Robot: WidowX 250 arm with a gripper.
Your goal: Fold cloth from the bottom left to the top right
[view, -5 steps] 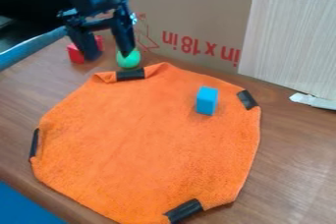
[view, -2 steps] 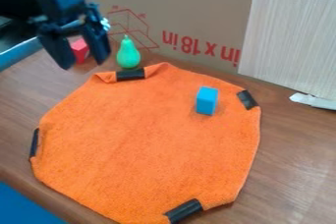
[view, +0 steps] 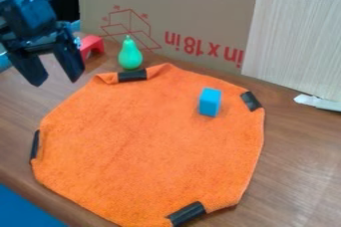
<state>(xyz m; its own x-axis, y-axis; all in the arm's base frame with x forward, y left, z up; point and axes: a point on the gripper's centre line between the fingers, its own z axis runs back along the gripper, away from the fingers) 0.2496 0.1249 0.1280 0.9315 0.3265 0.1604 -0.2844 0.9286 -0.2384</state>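
OK so the orange cloth (view: 153,136) is spread out pretty much flat across the middle of the desk (view: 293,171), just a bit bunched up at its far edge. It's got black strips (view: 132,75) on it at the far, right, near and left edges. The gripper (view: 56,79) hangs over at the far left, beside the cloth, with its fingers (view: 69,61) well apart and pointing down, nothing between them. There's a little blue block (view: 210,102) sitting on the cloth towards the far right. Just past the far edge you've got a green pear (view: 130,54), with a red thing (view: 92,46) to its left, and a big cardboard panel (view: 200,12) with red print stands behind the lot.
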